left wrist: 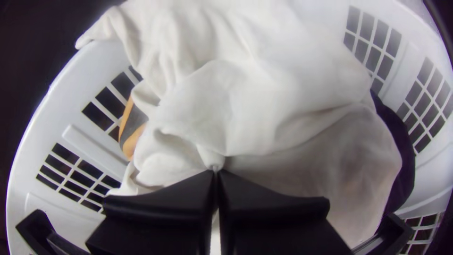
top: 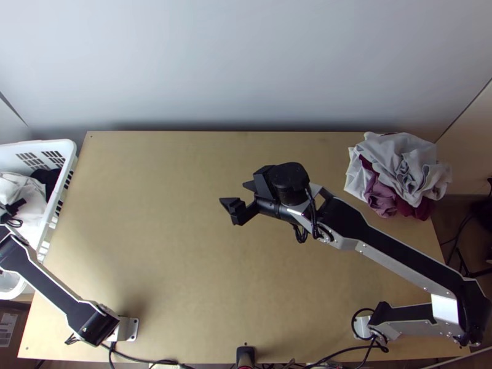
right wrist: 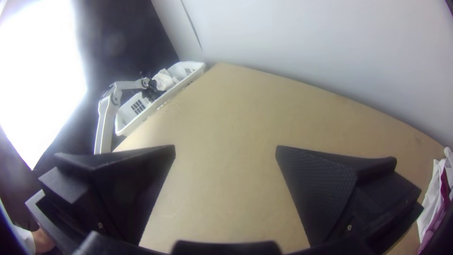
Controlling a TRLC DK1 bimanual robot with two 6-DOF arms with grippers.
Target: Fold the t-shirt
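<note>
- My left gripper (top: 15,208), at the left edge of the top view, is clenched on the white cloth (left wrist: 212,104), which is bunched in the basket; I can't make out its cut as a t-shirt. My right gripper (top: 232,191) is released, its fingers wide apart over the middle of the table.
- Dark cables (top: 161,361) run along the bottom of the top view, by the table's near edge.
- The light wooden table (top: 184,246) is a flat, bare-topped stretch through the middle of the frame.
- The white slatted basket (top: 69,150) sits at the left of the frame, with dark cloth (left wrist: 403,160) beside the white.
- A bunched pile of grey, mauve and dark red laundry (top: 400,166) lies on the table at upper right.
- A pale wall (top: 246,61) spans the top, behind the far edge.
- In the right wrist view, I see a bright glare (right wrist: 37,80) at upper left.
</note>
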